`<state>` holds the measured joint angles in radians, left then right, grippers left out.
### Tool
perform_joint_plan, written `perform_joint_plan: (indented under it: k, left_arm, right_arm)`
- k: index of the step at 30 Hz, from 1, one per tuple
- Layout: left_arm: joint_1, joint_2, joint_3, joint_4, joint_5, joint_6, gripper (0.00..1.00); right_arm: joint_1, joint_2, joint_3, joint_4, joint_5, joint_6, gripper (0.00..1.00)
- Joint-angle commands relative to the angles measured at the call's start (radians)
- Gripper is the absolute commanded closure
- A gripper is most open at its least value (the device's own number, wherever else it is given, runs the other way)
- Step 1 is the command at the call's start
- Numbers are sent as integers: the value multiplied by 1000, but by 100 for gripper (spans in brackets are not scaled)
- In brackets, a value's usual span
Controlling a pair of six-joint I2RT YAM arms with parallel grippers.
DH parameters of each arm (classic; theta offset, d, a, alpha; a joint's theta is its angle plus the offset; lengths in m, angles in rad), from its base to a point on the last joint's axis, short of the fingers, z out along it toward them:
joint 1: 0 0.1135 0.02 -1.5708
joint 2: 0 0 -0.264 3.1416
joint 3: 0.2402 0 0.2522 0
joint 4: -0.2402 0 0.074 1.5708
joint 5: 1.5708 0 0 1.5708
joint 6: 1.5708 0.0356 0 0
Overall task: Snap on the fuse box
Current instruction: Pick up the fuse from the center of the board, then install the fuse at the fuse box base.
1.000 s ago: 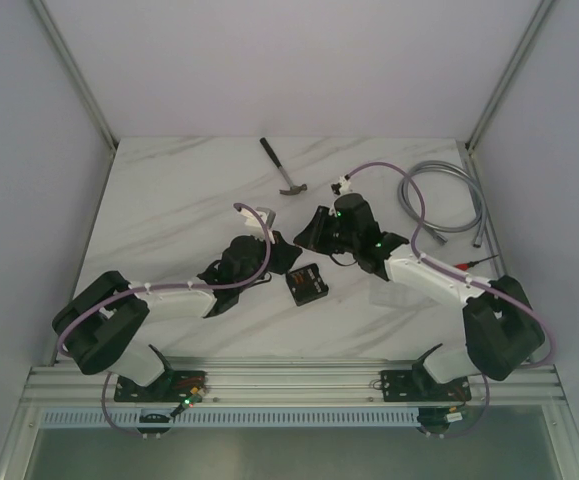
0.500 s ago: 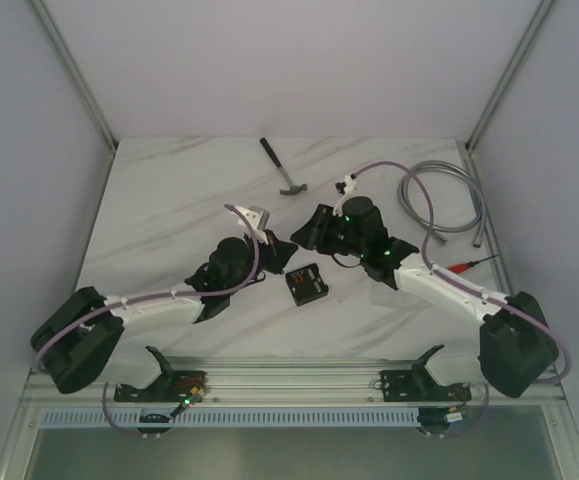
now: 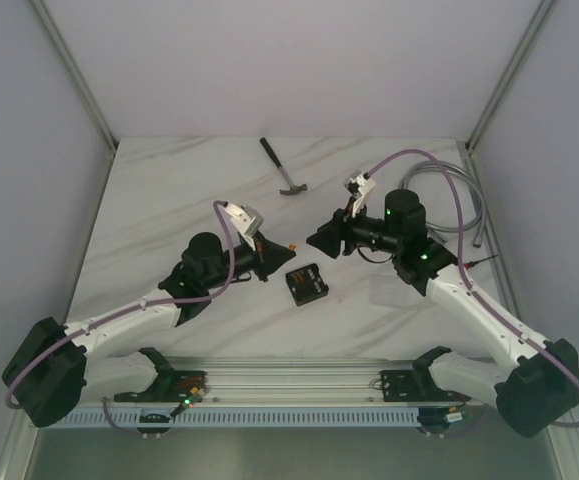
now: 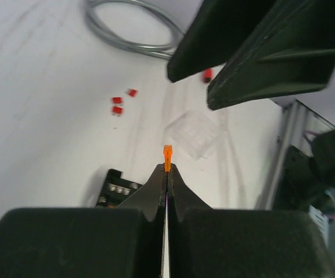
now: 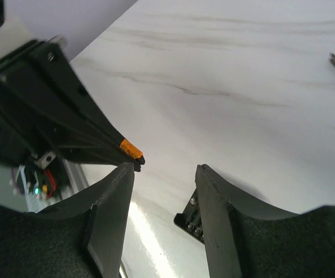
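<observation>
The fuse box (image 3: 307, 284) lies open on the marble table, a small black square with metal contacts in its slots; it also shows below the left jaws (image 4: 117, 188) and between the right fingers (image 5: 191, 219). My left gripper (image 3: 289, 245) hangs above and left of it, shut on a small orange fuse (image 4: 167, 156) that sticks out of its tips. My right gripper (image 3: 316, 240) faces it with its jaws open and nothing between them (image 5: 164, 169). The orange fuse (image 5: 131, 149) sits just beyond the right gripper's left fingertip. A clear square cover (image 4: 194, 134) lies to the right of the box.
A hammer (image 3: 284, 168) lies at the back of the table. A coiled grey cable (image 3: 459, 200) and a red-handled tool (image 3: 467, 263) are at the right. Loose red fuses (image 4: 118, 105) lie on the marble beyond the box.
The left gripper has shut on the orange fuse and risen. The right gripper's jaws have opened wider and its arm has stretched out and risen.
</observation>
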<state>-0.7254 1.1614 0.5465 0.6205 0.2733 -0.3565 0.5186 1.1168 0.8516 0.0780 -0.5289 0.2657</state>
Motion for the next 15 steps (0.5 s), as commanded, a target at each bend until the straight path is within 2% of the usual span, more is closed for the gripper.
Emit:
perform_joint_plan:
  k: [1,7,15]
  left_arm:
    - [6,-43,7,-23,236,40,100]
    - [5,-59,39,-44,350,41,100]
    - [-5,-39,48,5,396,13,100]
  right_arm:
    - [-14,-24,32,-46,-277,-220,46]
    - [-13,-31,60,-85,-405,-319,47]
    - [-13,-2,79,-110,-513,-350,51]
